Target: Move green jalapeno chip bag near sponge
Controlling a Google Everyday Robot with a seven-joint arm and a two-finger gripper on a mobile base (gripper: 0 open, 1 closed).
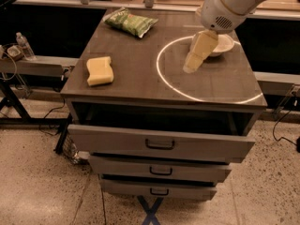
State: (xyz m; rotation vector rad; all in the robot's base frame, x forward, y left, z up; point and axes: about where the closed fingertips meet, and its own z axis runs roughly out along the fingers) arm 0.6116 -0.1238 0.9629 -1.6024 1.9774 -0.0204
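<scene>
The green jalapeno chip bag (130,22) lies at the back left of the grey cabinet top (136,83). The pale yellow sponge (100,71) lies near the front left edge, well apart from the bag. My gripper (190,67) hangs from the white arm (229,3) that comes in from the upper right. It is over the middle right of the top, inside the white ring, to the right of both the bag and the sponge. It holds nothing that I can see.
A white round bowl (222,45) sits at the back right, partly hidden behind the gripper. A white ring (161,78) is marked on the top. Three drawers (159,144) stand slightly pulled out below. A water bottle (24,46) stands on a shelf at the left.
</scene>
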